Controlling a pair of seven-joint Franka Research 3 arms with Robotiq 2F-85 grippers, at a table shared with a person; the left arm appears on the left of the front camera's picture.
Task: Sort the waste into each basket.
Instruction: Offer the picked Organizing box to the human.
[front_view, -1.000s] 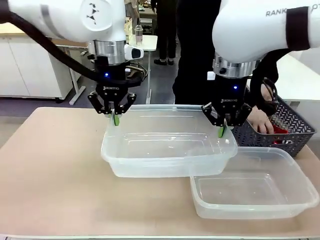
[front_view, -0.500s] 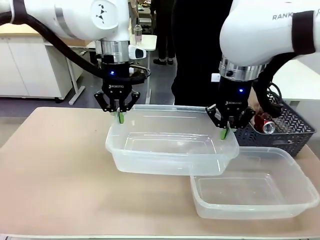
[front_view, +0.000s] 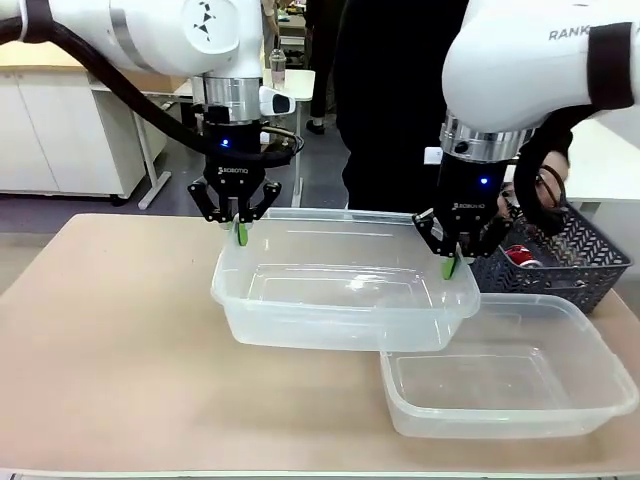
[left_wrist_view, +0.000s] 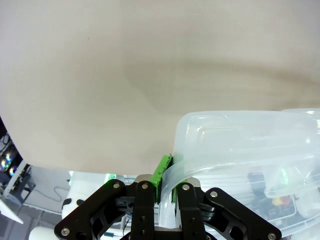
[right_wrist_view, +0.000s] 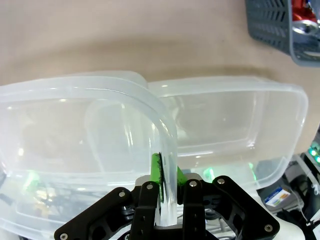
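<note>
The left gripper (front_view: 238, 232) and right gripper (front_view: 452, 262) each pinched an end rim of the clear tub (front_view: 330, 325) held at frame centre, so holding it still in the air seemed the step, needing a level, matched hold.

"RANK" on right arm (front_view: 540, 62)

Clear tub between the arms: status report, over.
Left gripper shut on left rim of clear tub. Right gripper shut on right rim. Tub corner overlaps second tub. Lattice basket close behind right gripper.
</note>
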